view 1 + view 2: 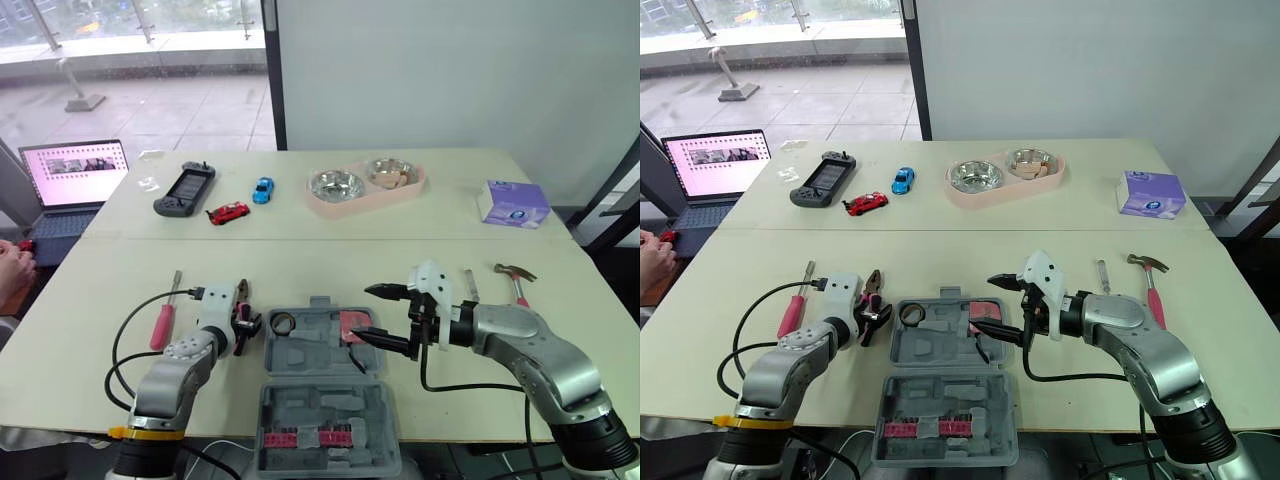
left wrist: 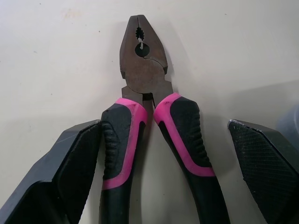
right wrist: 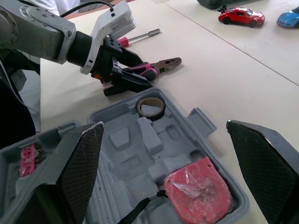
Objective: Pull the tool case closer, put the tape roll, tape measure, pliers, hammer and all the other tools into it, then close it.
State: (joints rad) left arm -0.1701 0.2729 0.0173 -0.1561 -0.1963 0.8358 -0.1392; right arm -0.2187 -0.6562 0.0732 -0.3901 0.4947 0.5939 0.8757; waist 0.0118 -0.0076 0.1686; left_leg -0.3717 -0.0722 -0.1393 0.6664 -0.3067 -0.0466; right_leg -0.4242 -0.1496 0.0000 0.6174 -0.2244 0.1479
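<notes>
The grey tool case [image 1: 300, 358] lies open at the table's near edge. A tape roll [image 1: 281, 322] and a red tape measure [image 3: 198, 186] sit in its far tray. My right gripper [image 1: 363, 312] hovers open above the tape measure, holding nothing. Left of the case lie pink-handled pliers [image 2: 149, 107]. My left gripper [image 2: 162, 126] is open, with one finger [image 2: 60, 177] on each side of the handles, not touching them. A pink screwdriver [image 1: 165, 318] lies further left. A hammer [image 1: 515, 278] and a small metal tool [image 1: 471, 285] lie right of the case.
At the back of the table are a game controller [image 1: 185, 190], a red toy car [image 1: 228, 212], a blue toy car [image 1: 262, 190], a pink double bowl [image 1: 340, 205] and a tissue box [image 1: 513, 203]. A laptop [image 1: 75, 185] and a person's hand [image 1: 10, 265] are at the left.
</notes>
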